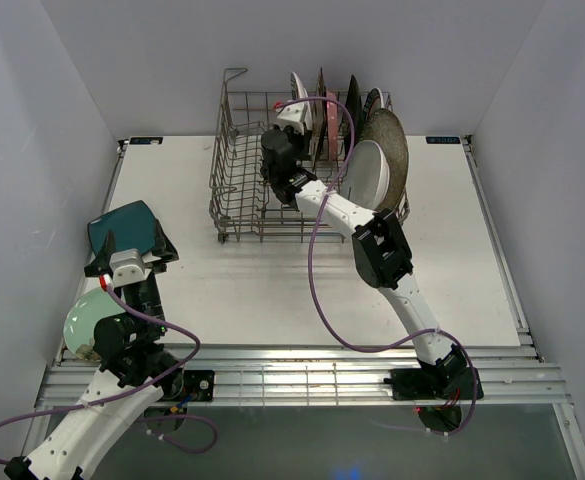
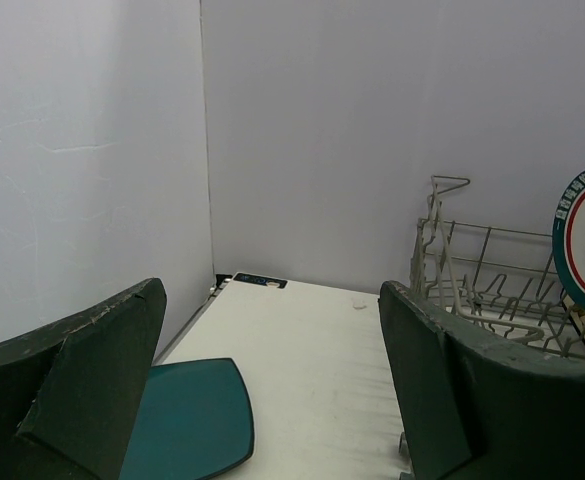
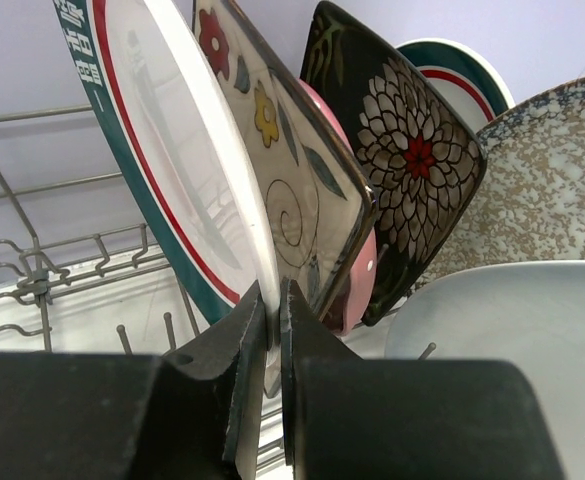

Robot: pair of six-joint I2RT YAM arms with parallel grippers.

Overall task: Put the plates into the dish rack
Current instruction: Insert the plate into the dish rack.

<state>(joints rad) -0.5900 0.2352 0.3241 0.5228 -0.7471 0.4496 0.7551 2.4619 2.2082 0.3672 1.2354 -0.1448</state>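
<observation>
My right gripper [image 3: 272,302] is pressed onto the lower rim of a teal-rimmed round plate [image 3: 172,150], pinching it. That plate stands on edge in the dish rack [image 1: 234,195], leaning back against the cream floral square plate [image 3: 292,190] at the near end of the row. From the wrist view I cannot tell whether its bottom edge sits between the tines, so I would not call it seated yet.

What I plan around is the left side. My left gripper [image 1: 134,248] hangs with its fingers spread wide and holds nothing. The teal square plate [image 1: 122,225] lies flat on the table [image 1: 272,290] ahead of it and lower, at the far left, well apart from the rack. In the left wrist view the plate sits low and toward the left finger rather than centred. The pale green plate [image 1: 84,325] lies nearer that arm's base. Both are clearly the left arm's reach, and the rack lies forward and to the right of them.
</observation>
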